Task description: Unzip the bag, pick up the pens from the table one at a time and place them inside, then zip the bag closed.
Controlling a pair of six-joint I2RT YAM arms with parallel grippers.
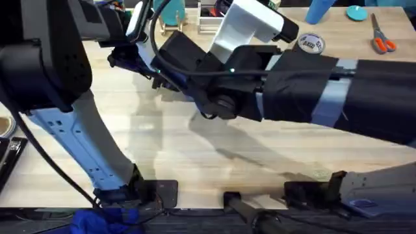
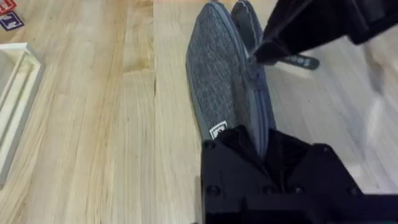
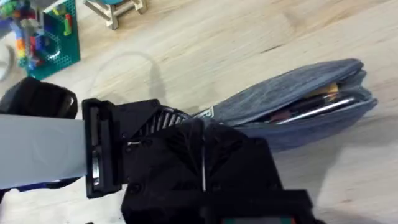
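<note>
The blue-grey bag (image 2: 221,81) is held up above the table (image 2: 93,124). My left gripper (image 2: 261,146) is shut on its near end, at the zipper seam. My right gripper (image 2: 254,57) comes in from the other side, its black fingertips pinched together on the zipper line part-way along; the dark pull tab sticks out from between them. Beyond that point the bag (image 3: 298,93) gapes open, and pens (image 3: 314,107) show inside. In the right wrist view the right gripper (image 3: 202,134) sits over the closed stretch.
Orange-handled scissors (image 1: 382,40), a blue cup (image 1: 318,12) and a round tin (image 1: 311,43) stand at the back right. A white tray (image 2: 15,106) lies off to one side of the bag. A toy brick board (image 3: 46,31) sits farther back.
</note>
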